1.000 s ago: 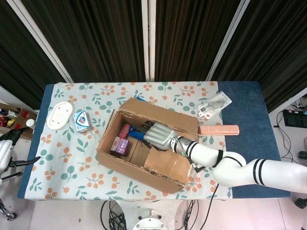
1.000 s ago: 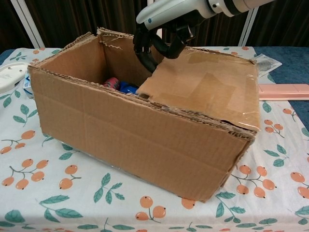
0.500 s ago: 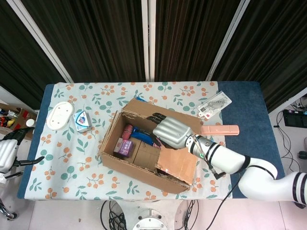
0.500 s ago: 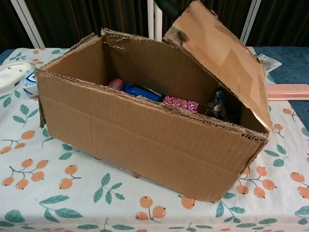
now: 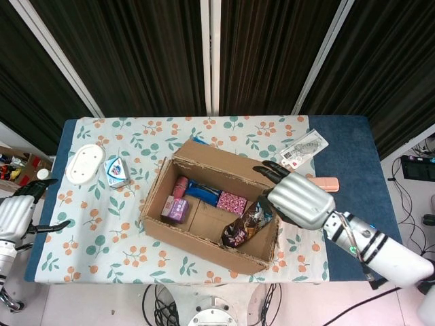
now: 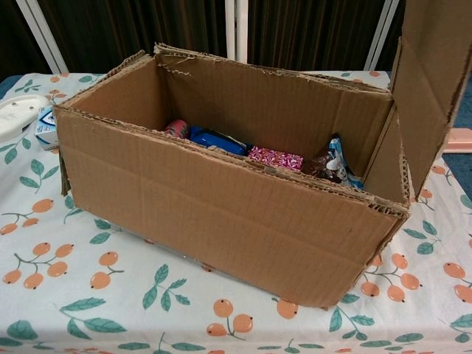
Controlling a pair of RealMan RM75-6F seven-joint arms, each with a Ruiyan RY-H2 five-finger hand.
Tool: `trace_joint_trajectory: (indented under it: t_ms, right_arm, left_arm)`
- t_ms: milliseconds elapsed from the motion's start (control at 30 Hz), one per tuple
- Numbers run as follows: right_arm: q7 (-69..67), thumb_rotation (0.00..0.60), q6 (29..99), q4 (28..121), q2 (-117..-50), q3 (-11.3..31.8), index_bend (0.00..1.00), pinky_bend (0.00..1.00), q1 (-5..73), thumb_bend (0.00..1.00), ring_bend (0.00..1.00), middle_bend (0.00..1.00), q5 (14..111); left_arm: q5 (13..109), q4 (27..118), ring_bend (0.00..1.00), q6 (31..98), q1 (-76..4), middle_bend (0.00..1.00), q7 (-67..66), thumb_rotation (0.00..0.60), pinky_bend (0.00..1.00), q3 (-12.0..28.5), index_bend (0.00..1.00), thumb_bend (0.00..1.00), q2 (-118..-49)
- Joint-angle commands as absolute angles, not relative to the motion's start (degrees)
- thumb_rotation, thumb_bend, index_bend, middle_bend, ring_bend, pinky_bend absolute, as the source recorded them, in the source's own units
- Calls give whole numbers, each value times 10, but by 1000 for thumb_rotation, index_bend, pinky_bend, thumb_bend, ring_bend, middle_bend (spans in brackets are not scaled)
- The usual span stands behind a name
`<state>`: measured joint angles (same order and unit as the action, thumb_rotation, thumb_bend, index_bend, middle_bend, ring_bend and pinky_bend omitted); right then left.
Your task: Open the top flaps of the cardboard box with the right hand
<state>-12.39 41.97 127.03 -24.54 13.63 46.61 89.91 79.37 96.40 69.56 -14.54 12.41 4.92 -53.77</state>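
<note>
Since a second ago you have swung the cardboard box's right flap upright, exposing the contents on the worktop. Your right hand, fingers spread, backs the flap; whether it grips is unclear.

Light: bright, even, cast from overhead.
Shadows: soft, gathered inside the cardboard box.
Focus: sharp in both views.
Curtains: left dark.

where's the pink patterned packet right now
The pink patterned packet lies inside the cardboard box, against its far wall, between the blue packet on its left and the dark snack bag on its right.
</note>
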Motion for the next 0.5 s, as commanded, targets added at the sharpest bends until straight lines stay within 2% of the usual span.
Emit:
trace_joint_trajectory:
  t_ms: [33,100,200,367,433,467,500]
  right_arm:
    - [-215,600,535,1267,-172,90,635,0,367,1000,47,561,1012]
    - [-249,600,588,1247,-150,69,634,0,328,1000,47,562,1047]
    - [-279,600,631,1212,-132,43,633,0,283,1000,52,568,1068]
    - [-324,600,656,1157,-153,28,579,0,249,998,53,534,1066]
    - [-315,600,667,1138,-174,23,476,0,235,984,43,447,1061]
    - [-301,600,674,1130,-187,22,380,0,227,948,27,358,1054]
    - [-268,600,688,1121,-208,21,235,0,214,865,10,239,1036]
  left_arm:
    - [795,966,130,696,-146,171,124,452,189,49,149,0,-536]
    - [797,969,130,697,-147,171,122,453,189,49,149,0,-535]
    - [798,975,130,698,-148,171,118,451,189,49,149,0,-533]
    - [800,987,130,700,-150,172,108,451,188,49,150,0,-531]
    - [802,993,130,704,-149,172,103,450,189,49,150,0,-532]
    - [803,995,130,707,-148,172,100,452,188,49,149,0,-532]
    - [804,997,130,712,-147,171,97,452,189,49,150,0,-534]
